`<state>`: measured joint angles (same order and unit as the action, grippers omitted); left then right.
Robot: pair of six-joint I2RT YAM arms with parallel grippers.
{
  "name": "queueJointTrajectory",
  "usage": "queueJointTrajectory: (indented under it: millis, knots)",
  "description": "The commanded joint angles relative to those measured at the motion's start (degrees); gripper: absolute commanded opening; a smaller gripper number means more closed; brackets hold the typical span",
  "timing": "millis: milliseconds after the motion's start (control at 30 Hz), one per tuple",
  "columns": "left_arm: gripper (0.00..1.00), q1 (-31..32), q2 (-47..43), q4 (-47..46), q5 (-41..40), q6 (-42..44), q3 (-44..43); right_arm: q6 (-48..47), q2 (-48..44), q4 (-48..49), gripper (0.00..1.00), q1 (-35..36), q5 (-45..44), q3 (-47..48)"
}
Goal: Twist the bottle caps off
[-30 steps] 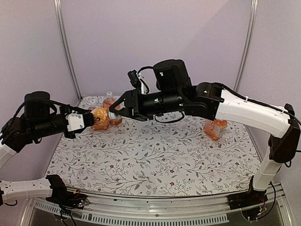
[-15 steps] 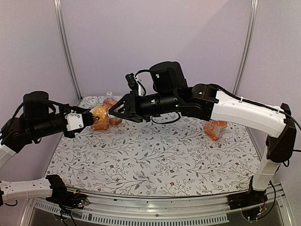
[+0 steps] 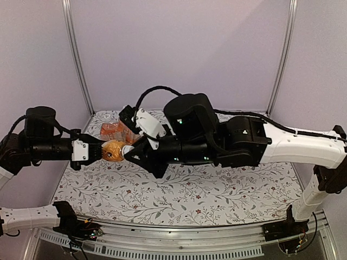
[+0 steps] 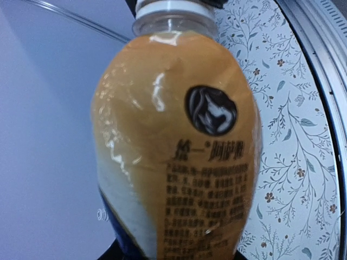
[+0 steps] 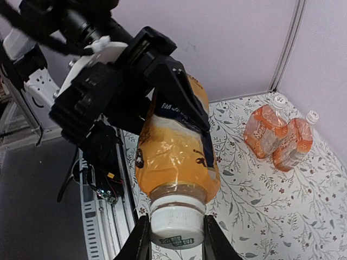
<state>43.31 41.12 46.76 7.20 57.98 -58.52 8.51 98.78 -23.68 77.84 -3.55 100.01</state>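
A bottle with an orange printed label is held in the air over the table's left side, lying sideways. My left gripper (image 3: 104, 150) is shut on its body. My right gripper (image 3: 129, 152) is shut on its white cap (image 3: 126, 150). In the right wrist view the cap (image 5: 177, 225) sits squeezed between my two fingers (image 5: 142, 241), with the bottle (image 5: 176, 162) beyond it and the left gripper's black finger (image 5: 181, 89) clamped on its side. The left wrist view is filled by the bottle (image 4: 173, 146), its cap (image 4: 172, 6) at the top edge.
Two more capped orange bottles (image 5: 265, 130) (image 5: 293, 143) stand at the back left corner; they also show in the top view (image 3: 112, 129). The floral tablecloth (image 3: 217, 189) covers the table. A metal rail (image 3: 162, 241) runs along the front edge. Walls close the back and sides.
Both arms have brought the held bottle lower and nearer the front. The right wrist has rolled while staying on the cap, and the right arm now hides the bottle at the right.
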Motion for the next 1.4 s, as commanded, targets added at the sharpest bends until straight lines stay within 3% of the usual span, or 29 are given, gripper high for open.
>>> queueJointTrajectory:
  millis: [0, 133, 300, 500, 600, 667, 867, 900, 933, 1000, 1033, 1200, 1267, 1367]
  knots:
    - [0.34, -0.16, 0.42, 6.98, 5.77, -0.01, -1.71, -43.28, -3.97, 1.35, 0.00, 11.58, -16.18, -4.96]
    - [0.34, -0.16, 0.80, 12.00, 9.52, -0.08, -3.42, -60.79, -2.42, 4.77, 0.00, 15.06, -26.72, -4.62]
    - [0.34, -0.16, 0.76, 14.22, 9.80, 0.81, -3.91, -85.71, 0.30, 16.04, 0.00, 18.04, -35.65, -7.41]
    - [0.34, -0.16, 0.46, 14.24, 9.58, 1.22, -3.12, -111.38, 3.03, 34.89, 0.00, 19.16, -39.65, -11.87]
    - [0.34, -0.16, 0.30, 14.20, 9.50, 1.39, -2.83, -121.84, 4.48, 41.60, 0.00, 19.18, -39.56, -13.89]
    - [0.34, -0.16, 0.20, 14.05, 9.41, 1.42, -2.70, -124.10, 5.31, 42.96, 0.00, 19.18, -39.36, -13.98]
    - [0.34, -0.16, -0.06, 13.58, 8.82, 1.31, -2.47, -119.83, 5.56, 43.02, 0.00, 19.23, -38.70, -13.79]
    - [0.34, -0.16, -0.08, 13.42, 8.73, 1.16, -2.41, -118.81, 5.46, 43.16, 0.08, 19.26, -38.79, -13.83]
    - [0.34, -0.16, -0.11, 13.02, 8.48, 0.90, -2.39, -118.02, 5.25, 43.19, 0.32, 19.22, -39.00, -13.87]
    - [0.33, -0.16, -0.24, 11.74, 7.77, -0.18, -2.26, -115.05, 5.06, 43.62, 0.93, 19.27, -39.87, -13.71]
    - [0.34, -0.16, -0.28, 10.93, 7.18, -0.87, -2.17, -113.02, 4.94, 44.12, 0.98, 19.26, -40.50, -13.70]
    - [0.34, -0.16, -0.73, 4.78, 3.63, -3.49, -1.37, -95.70, 2.28, 39.91, 0.99, 19.19, -43.21, -14.46]
    - [0.34, -0.16, -0.86, 2.16, 1.96, -3.67, -0.74, -84.93, -0.02, 29.46, 0.99, 18.64, -41.72, -13.18]
    - [0.34, -0.16, -0.96, -1.41, -0.56, -3.61, 0.28, -59.74, -3.34, 12.41, 0.99, 15.35, -32.75, -9.49]
